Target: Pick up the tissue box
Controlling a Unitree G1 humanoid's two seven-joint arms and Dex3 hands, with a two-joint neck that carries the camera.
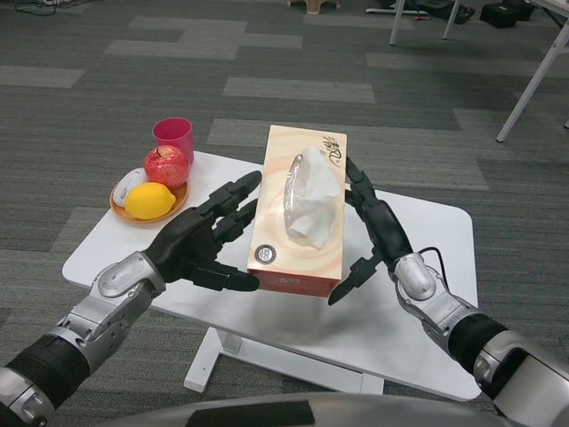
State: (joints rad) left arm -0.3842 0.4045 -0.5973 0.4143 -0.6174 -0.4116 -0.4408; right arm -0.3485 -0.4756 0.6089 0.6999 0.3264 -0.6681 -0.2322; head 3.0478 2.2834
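Flanking the tissue box [298, 213] at table [427, 231] centre, left hand [209, 236] and right hand [373, 227] spread-fingered against its long sides, seemingly to squeeze and lift.

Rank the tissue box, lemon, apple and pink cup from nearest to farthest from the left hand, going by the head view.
From the left hand:
1. Tissue box, directly against its fingers, to its right.
2. Lemon, on the orange plate, to its left.
3. Apple, on the same plate, behind the lemon.
4. Pink cup, at the table's far edge, behind the apple.
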